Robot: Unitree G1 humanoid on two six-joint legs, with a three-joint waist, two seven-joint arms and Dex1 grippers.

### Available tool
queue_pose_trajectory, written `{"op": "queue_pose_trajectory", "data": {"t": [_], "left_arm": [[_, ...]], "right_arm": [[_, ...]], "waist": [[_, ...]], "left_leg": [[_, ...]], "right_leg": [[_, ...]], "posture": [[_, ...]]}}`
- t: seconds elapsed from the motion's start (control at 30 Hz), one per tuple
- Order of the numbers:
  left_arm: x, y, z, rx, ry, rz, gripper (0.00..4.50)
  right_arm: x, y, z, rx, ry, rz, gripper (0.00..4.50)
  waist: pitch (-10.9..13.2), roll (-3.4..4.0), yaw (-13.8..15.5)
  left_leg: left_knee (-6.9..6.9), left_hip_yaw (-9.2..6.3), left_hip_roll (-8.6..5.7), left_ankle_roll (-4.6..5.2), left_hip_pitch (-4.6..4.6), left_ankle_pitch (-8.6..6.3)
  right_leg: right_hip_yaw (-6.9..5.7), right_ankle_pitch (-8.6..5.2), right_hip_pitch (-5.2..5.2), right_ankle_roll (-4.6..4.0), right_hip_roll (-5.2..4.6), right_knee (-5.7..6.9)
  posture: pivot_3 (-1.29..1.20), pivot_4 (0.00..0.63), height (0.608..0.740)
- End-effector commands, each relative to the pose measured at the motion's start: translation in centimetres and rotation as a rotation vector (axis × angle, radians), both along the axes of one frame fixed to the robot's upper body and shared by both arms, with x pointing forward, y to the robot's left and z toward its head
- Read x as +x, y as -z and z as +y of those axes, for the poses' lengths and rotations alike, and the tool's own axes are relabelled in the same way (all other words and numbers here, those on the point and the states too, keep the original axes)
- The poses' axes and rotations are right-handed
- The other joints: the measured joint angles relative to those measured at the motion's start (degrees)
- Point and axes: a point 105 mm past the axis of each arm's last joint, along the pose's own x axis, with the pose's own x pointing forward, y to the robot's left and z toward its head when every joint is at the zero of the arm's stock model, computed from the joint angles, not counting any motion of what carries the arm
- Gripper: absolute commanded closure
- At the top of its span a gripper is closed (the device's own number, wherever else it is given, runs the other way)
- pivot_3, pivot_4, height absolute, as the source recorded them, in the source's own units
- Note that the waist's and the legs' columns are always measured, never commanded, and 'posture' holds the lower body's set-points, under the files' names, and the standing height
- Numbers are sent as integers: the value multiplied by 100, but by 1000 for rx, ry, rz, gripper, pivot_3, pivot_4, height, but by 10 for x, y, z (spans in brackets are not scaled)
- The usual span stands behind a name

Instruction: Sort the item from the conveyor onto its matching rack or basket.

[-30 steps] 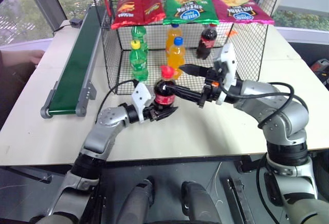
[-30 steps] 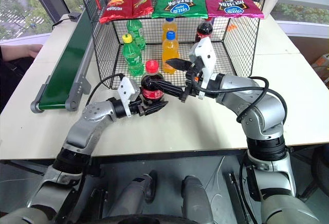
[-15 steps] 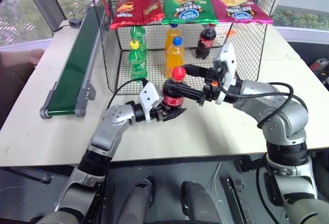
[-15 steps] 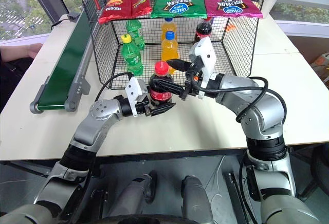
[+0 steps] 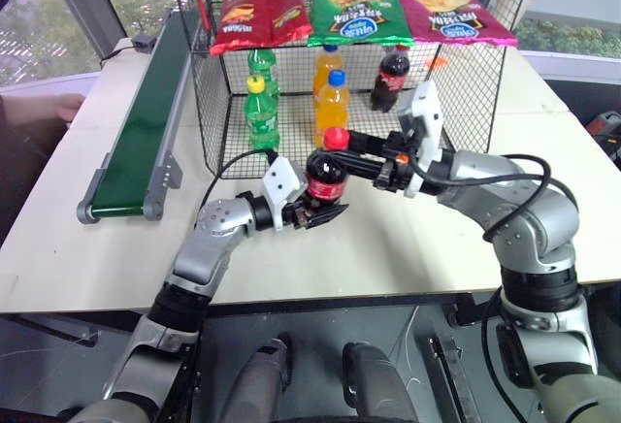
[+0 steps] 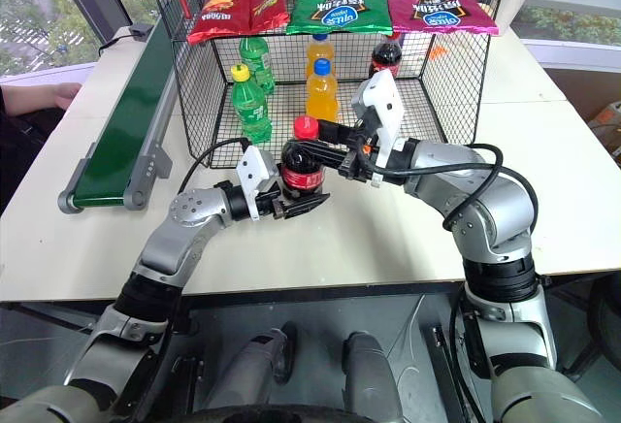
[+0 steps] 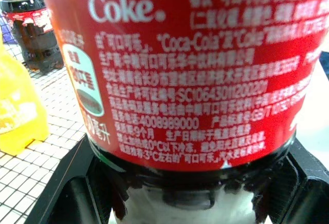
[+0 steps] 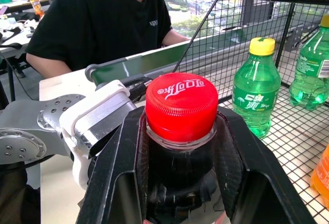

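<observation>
Red-capped and filled with dark liquid, the small cola bottle (image 5: 326, 173) sits upright in mid-air in front of the open black wire cage (image 5: 466, 83), held between our two arms. Our right gripper (image 5: 342, 139) reaches in from three o'clock, its black fingers closed tightly on the bottle's neck just under the cap; in the right wrist view the two fingers (image 8: 123, 157) press against the neck on either side. Our left gripper (image 5: 315, 211) comes in from eight o'clock at the bottle's lower half. Its fingers (image 7: 72, 193) stand either side of the base, and we cannot tell whether they still touch it.

Behind the bottle, inside the cage, stand two green soda bottles (image 5: 260, 113), two orange soda bottles (image 5: 332, 103) and another cola bottle (image 5: 390, 77) at one o'clock. Three snack bags (image 5: 361, 11), red, green and magenta, lie on the cage's upper shelf. The dark-green conveyor (image 5: 146, 122) runs along the white table (image 5: 58, 239) at ten o'clock, its belt bare. A person in a black shirt (image 8: 103, 18) sits beyond the conveyor.
</observation>
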Motion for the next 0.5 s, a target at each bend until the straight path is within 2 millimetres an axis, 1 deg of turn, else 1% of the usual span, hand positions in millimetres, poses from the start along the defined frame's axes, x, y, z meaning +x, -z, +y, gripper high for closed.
{"op": "queue_pose_trajectory", "data": {"t": [0.03, 0.1, 0.23, 0.33, 0.5], "left_arm": [[-8, -21, -5, -30, 71, -66, 91], [-12, -18, -5, -13, 93, -53, 91], [-5, -18, 2, -1, 18, -73, 91], [1, -15, 11, 16, -46, -89, 91], [-9, -10, 19, 29, -47, -72, 91]], "right_arm": [[-3, -17, -1, 25, 0, -60, 3358], [-3, -17, -2, 23, 2, -59, 3358], [0, -18, -4, 29, 27, -62, 3358], [15, -25, -12, 68, 129, -81, 3358], [38, -36, -25, 110, 272, -105, 3358]], "waist": [[0, 0, 0], [0, 0, -12], [0, 1, -9], [0, 1, -7], [1, 2, -21]], "left_leg": [[1, 0, -1, 0, 0, 0], [1, 0, 0, 0, 1, 0], [1, -1, 1, 1, 1, 0], [3, -1, 0, 1, 1, 1], [2, 0, 1, 1, 4, 1]], "right_leg": [[0, 0, 0, 0, 0, 0], [0, 0, 0, 0, 0, 1], [0, 0, -1, 0, 1, 4], [0, 0, 0, 0, 0, 5], [2, 0, -4, -1, 2, 14]], "posture": [[0, 150, 738], [0, 150, 738], [0, 150, 738], [0, 150, 738], [0, 150, 738]]}}
